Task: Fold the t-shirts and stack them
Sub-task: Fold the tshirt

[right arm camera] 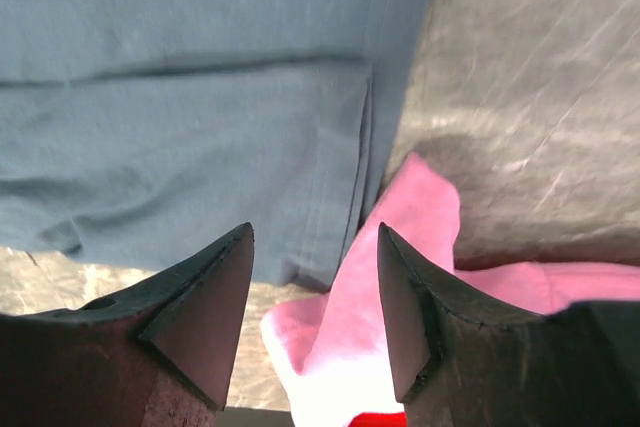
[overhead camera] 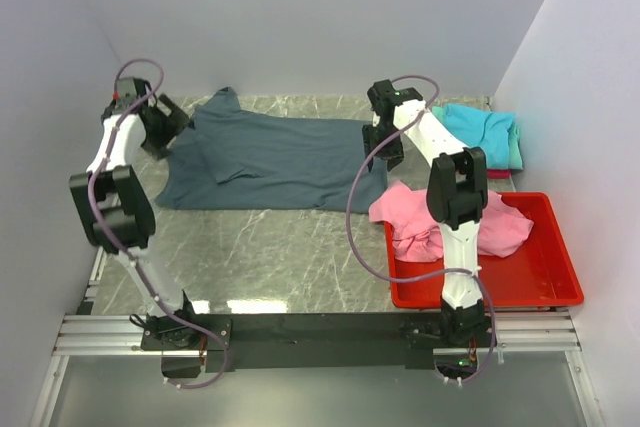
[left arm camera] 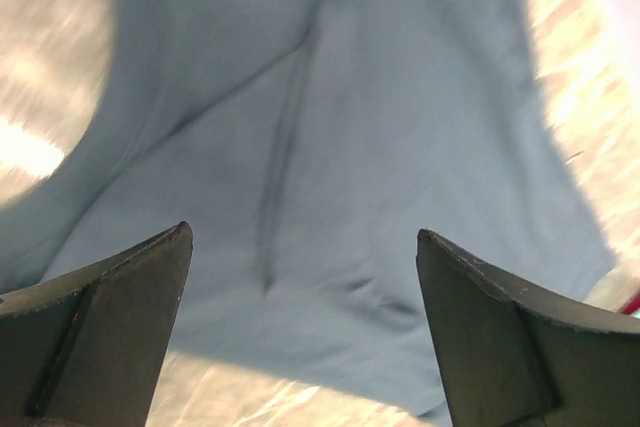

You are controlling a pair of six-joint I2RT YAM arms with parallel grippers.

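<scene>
You're looking at a lab robot cell. Plain white panels [overhead camera: 300,7] box the table [overhead camera: 280,257] in at 9, 12 and 3 o'clock, like a test booth. The tabletop is marble-look sheet. At 6 o'clock a metal rail frame [overhead camera: 320,332] carries the left arm [overhead camera: 112,209] and the right arm [overhead camera: 457,192], both white and black, bolted side by side. Purple cables [overhead camera: 349,209] loop loose along them. Props are staged: red plastic bin [overhead camera: 535,272] at 4 o'clock, dark shirt [overhead camera: 270,162] spread flat at 12, folded shirts [overhead camera: 485,132] at 2.
</scene>
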